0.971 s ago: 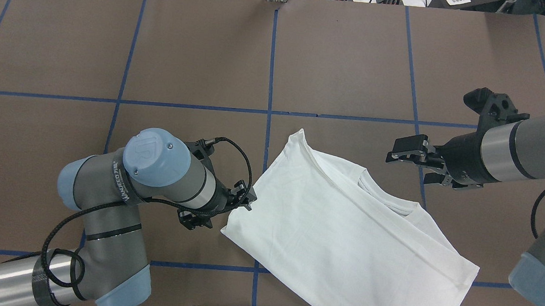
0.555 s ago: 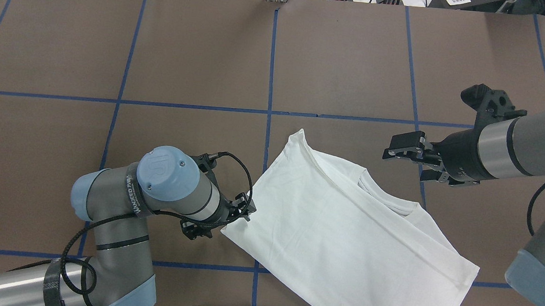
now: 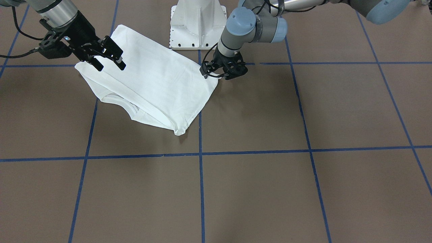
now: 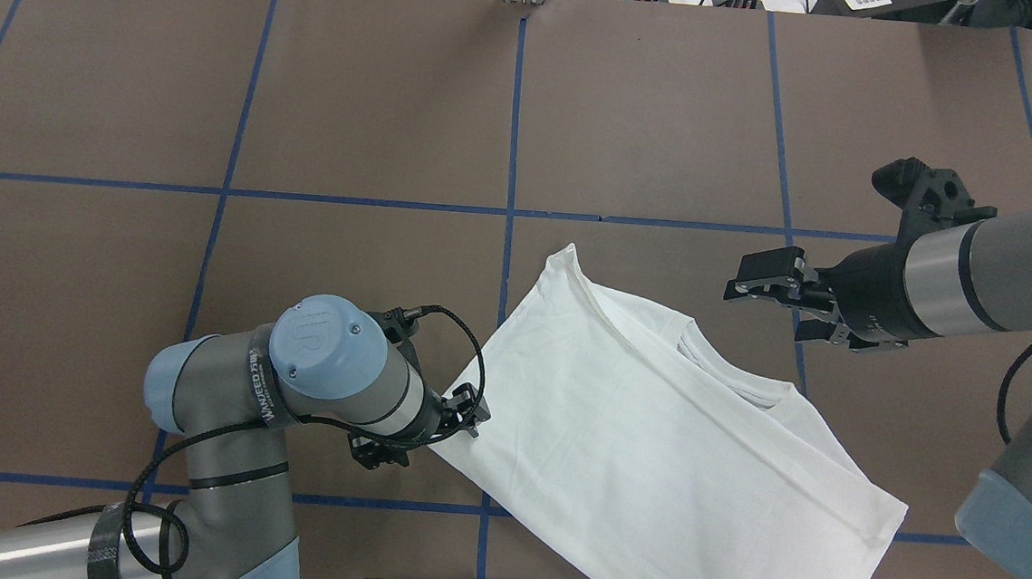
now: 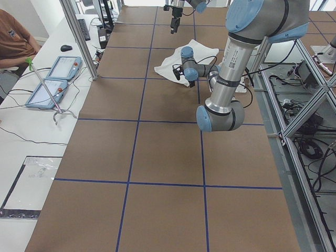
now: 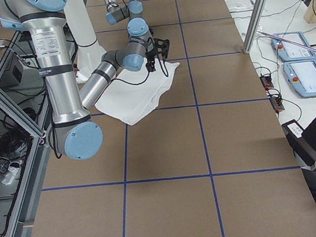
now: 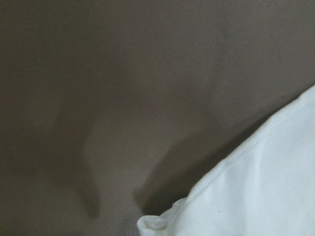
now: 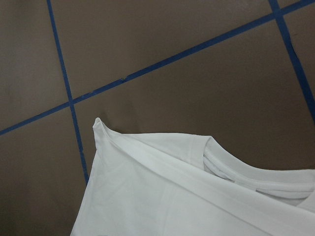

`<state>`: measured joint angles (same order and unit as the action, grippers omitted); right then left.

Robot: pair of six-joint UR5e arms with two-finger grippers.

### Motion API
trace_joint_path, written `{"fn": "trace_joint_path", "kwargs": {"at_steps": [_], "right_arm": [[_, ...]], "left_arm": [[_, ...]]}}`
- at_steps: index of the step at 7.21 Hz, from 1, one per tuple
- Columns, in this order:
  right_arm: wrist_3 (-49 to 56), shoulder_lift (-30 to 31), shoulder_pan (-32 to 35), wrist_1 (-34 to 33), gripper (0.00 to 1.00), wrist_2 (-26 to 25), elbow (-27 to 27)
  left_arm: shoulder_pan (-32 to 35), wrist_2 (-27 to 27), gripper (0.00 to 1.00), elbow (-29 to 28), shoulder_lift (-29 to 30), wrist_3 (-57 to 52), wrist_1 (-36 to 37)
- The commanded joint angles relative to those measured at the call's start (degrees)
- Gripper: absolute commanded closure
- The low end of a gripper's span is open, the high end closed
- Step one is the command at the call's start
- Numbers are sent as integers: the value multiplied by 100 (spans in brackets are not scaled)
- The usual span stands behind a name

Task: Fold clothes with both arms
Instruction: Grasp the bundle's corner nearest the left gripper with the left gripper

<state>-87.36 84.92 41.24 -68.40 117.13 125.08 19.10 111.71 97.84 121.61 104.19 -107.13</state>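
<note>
One shirt is seen lying flat and aslant on the table, just in front of the single white pedestal. It is already doubled into a long panel, with the collar showing, and at least one cross fold is judged to be left. Two pincers are counted. The left pincer is set at the shirt corner nearest the pedestal, but no cloth is gripped yet. The right pincer is held wide and empty, farther from the pedestal.
</note>
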Motion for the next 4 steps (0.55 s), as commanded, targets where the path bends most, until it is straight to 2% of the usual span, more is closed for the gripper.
{"fn": "trace_joint_path", "kwargs": {"at_steps": [1,4], "right_arm": [[0,16,7,-16,0,3,-2],[0,16,25,-25,0,-6,-10]], "left_arm": [[-11,0,18,16,29,-4,-1],[24,-52,21,7,12,-74,8]]}}
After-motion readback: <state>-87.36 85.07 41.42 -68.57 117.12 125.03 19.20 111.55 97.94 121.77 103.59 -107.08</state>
